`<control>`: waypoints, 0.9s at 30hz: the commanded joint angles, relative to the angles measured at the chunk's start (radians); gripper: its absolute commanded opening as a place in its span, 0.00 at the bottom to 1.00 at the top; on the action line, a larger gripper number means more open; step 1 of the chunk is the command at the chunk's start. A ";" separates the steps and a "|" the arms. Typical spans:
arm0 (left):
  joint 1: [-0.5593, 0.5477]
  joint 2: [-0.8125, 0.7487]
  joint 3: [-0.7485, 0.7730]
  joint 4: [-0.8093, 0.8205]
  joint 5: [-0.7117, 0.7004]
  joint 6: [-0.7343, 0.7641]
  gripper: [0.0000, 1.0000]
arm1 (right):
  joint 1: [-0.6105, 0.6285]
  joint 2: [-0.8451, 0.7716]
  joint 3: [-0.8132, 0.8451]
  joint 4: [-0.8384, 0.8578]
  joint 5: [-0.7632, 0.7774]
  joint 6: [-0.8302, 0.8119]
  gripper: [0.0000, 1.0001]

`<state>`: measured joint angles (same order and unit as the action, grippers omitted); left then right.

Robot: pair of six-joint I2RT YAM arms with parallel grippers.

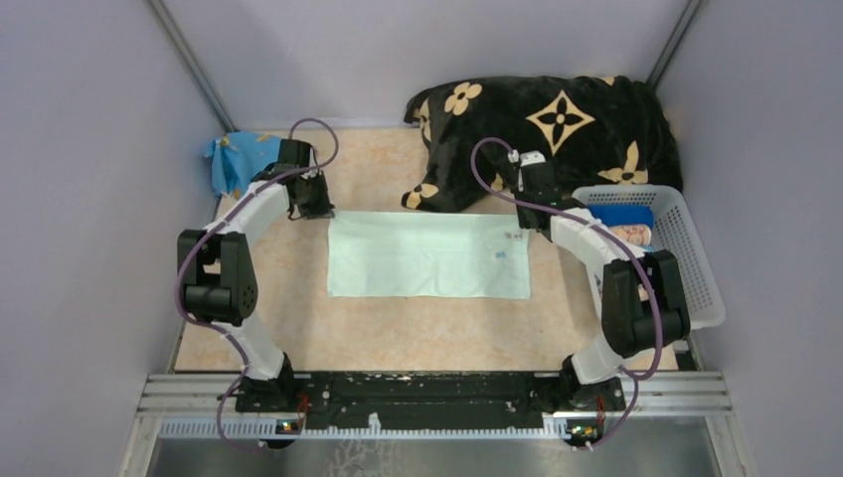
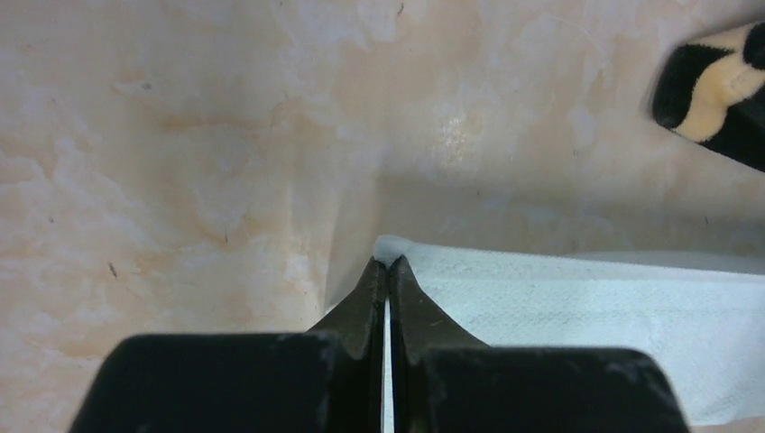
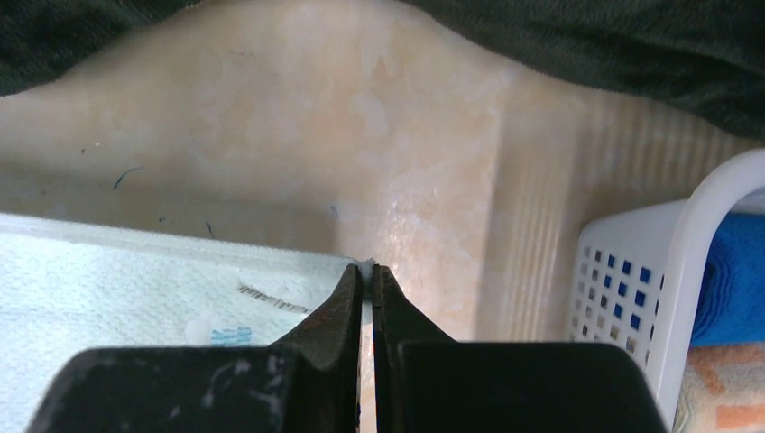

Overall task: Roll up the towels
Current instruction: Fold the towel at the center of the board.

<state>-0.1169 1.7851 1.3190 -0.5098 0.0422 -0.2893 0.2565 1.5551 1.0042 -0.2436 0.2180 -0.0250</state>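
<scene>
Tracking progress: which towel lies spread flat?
The mint green towel, flat mid-table, far corners pinched by the left claw and right claw; the blue towel lies crumpled far left, others in the basket.

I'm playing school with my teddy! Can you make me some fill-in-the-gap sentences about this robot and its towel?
The mint green towel lies spread ____ on the table.
The left gripper and the right gripper each pinch one far ____ of it.
The white basket holding a blue towel stands on the robot's ____ side.
Missing words: flat; corner; right.
</scene>
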 commanded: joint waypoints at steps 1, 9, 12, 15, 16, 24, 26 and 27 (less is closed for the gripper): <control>0.018 -0.101 -0.076 -0.022 -0.001 -0.025 0.00 | -0.021 -0.103 0.007 -0.101 0.054 0.052 0.00; 0.019 -0.224 -0.204 -0.064 0.000 -0.080 0.00 | -0.021 -0.185 -0.030 -0.253 0.018 0.151 0.00; 0.019 -0.252 -0.252 -0.081 0.028 -0.102 0.00 | -0.021 -0.206 -0.036 -0.302 -0.017 0.188 0.00; 0.019 -0.285 -0.305 -0.086 0.021 -0.122 0.00 | -0.021 -0.229 -0.065 -0.329 -0.060 0.225 0.00; 0.019 -0.294 -0.325 -0.088 0.016 -0.130 0.00 | -0.021 -0.236 -0.075 -0.337 -0.074 0.236 0.00; 0.018 -0.317 -0.407 -0.089 -0.019 -0.148 0.00 | -0.021 -0.279 -0.149 -0.383 -0.075 0.298 0.00; 0.019 -0.309 -0.406 -0.092 -0.026 -0.145 0.00 | -0.020 -0.281 -0.157 -0.387 -0.078 0.309 0.00; 0.020 -0.306 -0.405 -0.095 -0.028 -0.140 0.00 | -0.021 -0.279 -0.156 -0.393 -0.079 0.315 0.00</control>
<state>-0.1150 1.4944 0.9169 -0.5911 0.0788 -0.4332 0.2520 1.3148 0.8505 -0.6079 0.0994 0.2569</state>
